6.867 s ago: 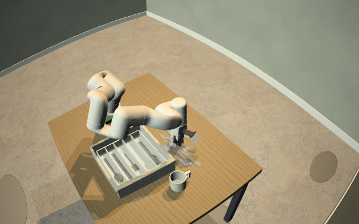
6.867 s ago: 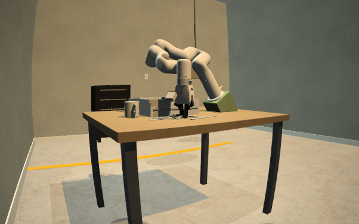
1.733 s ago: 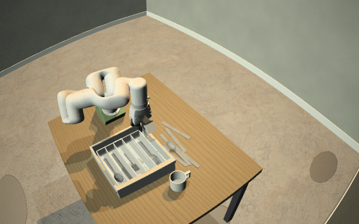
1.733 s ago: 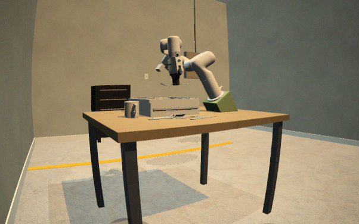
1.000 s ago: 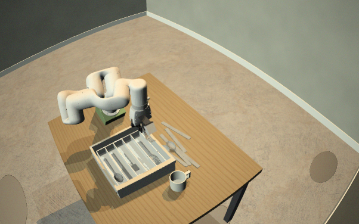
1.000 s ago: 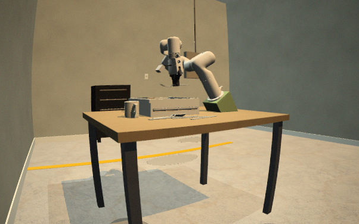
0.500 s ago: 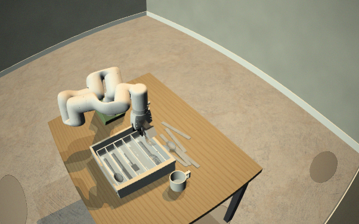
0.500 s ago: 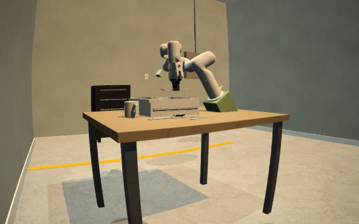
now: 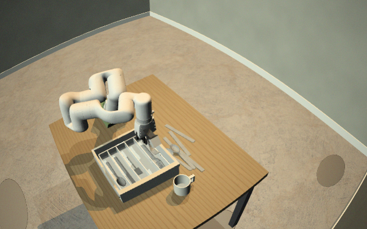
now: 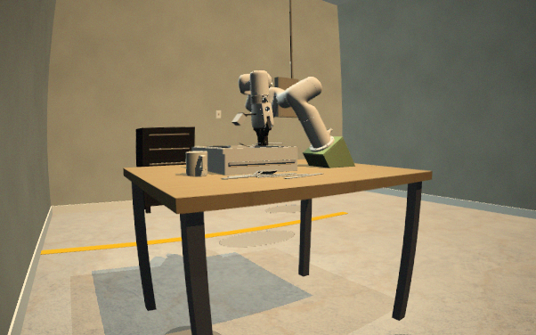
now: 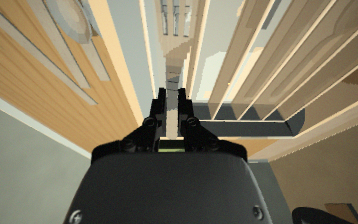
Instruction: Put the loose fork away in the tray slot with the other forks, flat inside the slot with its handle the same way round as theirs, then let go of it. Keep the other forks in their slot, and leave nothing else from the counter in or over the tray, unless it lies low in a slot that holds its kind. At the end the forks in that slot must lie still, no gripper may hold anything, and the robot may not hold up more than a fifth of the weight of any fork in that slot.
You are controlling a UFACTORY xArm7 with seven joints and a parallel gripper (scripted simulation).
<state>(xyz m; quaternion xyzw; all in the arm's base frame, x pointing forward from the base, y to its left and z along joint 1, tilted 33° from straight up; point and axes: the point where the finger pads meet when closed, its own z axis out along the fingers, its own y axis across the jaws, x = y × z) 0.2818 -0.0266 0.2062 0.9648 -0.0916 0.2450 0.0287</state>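
My gripper (image 11: 172, 97) is shut on the handle of the loose fork (image 11: 173, 45). The fork points away from me, tines far, over the rightmost slot of the cutlery tray (image 9: 136, 161). In the top view the gripper (image 9: 144, 140) is low at the tray's back right corner, and the fork (image 9: 154, 152) lies along the slot that holds the other forks (image 9: 160, 161). In the exterior view the gripper (image 10: 262, 142) reaches just down to the tray's top edge (image 10: 247, 148). I cannot tell whether the fork touches the slot floor.
A spoon (image 9: 117, 176) and other cutlery lie in the tray's left slots. Several flat utensils and a spoon (image 9: 181, 149) lie on the table right of the tray. A grey mug (image 9: 182, 184) stands in front of the tray. The green robot base (image 10: 328, 153) stands behind it.
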